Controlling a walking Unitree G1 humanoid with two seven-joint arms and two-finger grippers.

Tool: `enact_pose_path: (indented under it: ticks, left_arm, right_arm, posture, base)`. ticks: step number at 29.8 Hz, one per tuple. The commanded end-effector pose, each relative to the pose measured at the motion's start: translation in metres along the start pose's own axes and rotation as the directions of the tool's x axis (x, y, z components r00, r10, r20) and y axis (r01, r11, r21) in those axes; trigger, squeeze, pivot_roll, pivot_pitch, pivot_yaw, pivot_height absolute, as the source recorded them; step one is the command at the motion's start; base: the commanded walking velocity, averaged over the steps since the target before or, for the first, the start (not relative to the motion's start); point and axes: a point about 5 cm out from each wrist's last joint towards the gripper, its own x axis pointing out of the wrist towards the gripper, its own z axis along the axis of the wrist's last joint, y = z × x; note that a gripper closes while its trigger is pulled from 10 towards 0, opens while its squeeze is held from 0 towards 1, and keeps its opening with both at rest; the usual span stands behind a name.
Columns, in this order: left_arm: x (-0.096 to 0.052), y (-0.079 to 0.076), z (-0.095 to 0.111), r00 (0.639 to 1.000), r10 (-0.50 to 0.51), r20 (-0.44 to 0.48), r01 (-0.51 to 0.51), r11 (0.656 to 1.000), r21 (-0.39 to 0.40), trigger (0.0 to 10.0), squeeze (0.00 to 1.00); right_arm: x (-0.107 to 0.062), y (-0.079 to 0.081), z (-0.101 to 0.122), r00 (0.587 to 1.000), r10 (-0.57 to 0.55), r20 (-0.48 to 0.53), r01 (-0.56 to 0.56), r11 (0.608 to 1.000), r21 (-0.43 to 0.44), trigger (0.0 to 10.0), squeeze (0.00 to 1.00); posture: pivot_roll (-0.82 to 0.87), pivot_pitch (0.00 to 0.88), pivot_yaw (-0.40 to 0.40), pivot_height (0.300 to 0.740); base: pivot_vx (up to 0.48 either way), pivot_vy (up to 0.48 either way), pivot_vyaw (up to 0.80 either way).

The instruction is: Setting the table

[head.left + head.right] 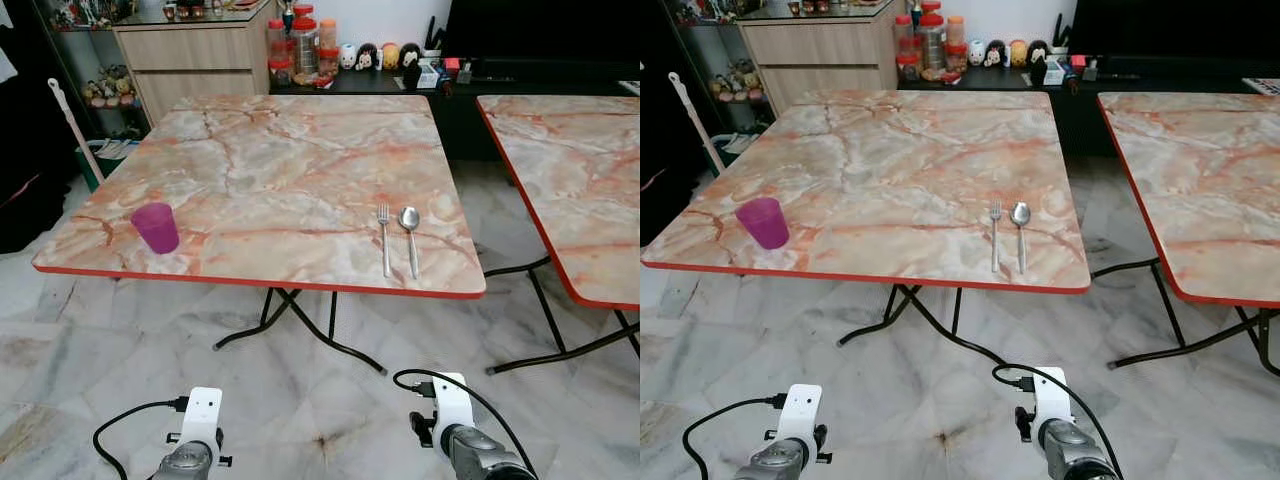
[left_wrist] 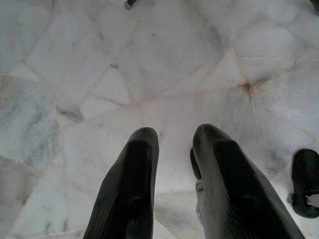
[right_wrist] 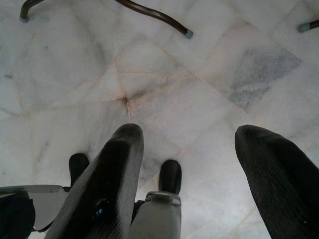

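Observation:
A translucent purple cup (image 1: pixel 155 227) stands upright near the front left corner of the marble-patterned table (image 1: pixel 280 160). A fork (image 1: pixel 384 238) and a spoon (image 1: pixel 410 238) lie side by side near the front right edge. Both arms hang low in front of the table, the left wrist (image 1: pixel 197 440) and the right wrist (image 1: pixel 455 415) over the floor. The left gripper (image 2: pixel 175 137) points down at the floor tiles with a narrow gap between its fingers and nothing in it. The right gripper (image 3: pixel 189 137) also points at the floor, its fingers spread wide and empty.
A second marble table (image 1: pixel 575 170) stands to the right, with a floor gap between the two. Black folding legs (image 1: pixel 300 325) cross under the near table. A cabinet (image 1: pixel 195 55), jars (image 1: pixel 300 45) and a broom handle (image 1: pixel 75 130) are at the back and left.

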Motion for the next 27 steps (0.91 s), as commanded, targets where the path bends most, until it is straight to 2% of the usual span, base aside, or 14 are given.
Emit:
enact_pose_path:
  ticks: [1, 21, 22, 27]
  left_arm:
    - [-0.0004, 0.0020, -0.0033, 1.000, 0.008, -0.012, -0.008, 1.000, 0.019, 10.0, 0.00]
    - [-0.0004, 0.0020, -0.0033, 1.000, 0.008, -0.012, -0.008, 1.000, 0.019, 10.0, 0.00]
    - [-0.0001, 0.0050, -0.0014, 1.000, 0.012, -0.007, -0.012, 1.000, 0.019, 10.0, 0.00]
    - [0.0006, 0.0071, 0.0026, 1.000, 0.015, 0.002, -0.015, 1.000, 0.024, 10.0, 0.00]
  right_arm:
    - [0.0001, 0.0009, 0.0013, 1.000, 0.000, -0.003, 0.000, 1.000, -0.006, 10.0, 0.00]
    - [0.0001, 0.0009, 0.0013, 1.000, 0.000, -0.003, 0.000, 1.000, -0.006, 10.0, 0.00]
    - [0.0002, 0.0010, 0.0029, 1.000, 0.003, 0.002, -0.003, 1.000, -0.001, 10.0, 0.00]
    - [0.0002, 0.0009, 0.0048, 1.000, -0.003, 0.014, 0.002, 1.000, 0.029, 10.0, 0.00]
  posture:
    - [-0.07, 0.028, 0.019, 0.740]
    - [-0.07, 0.028, 0.019, 0.740]
    - [-0.06, 0.051, 0.019, 0.740]
    - [-0.06, 0.051, 0.019, 0.740]
  base:
    - [0.000, 0.000, 0.00]
    - [0.000, 0.000, 0.00]
    - [0.000, 0.000, 0.00]
    - [0.000, 0.000, 0.00]
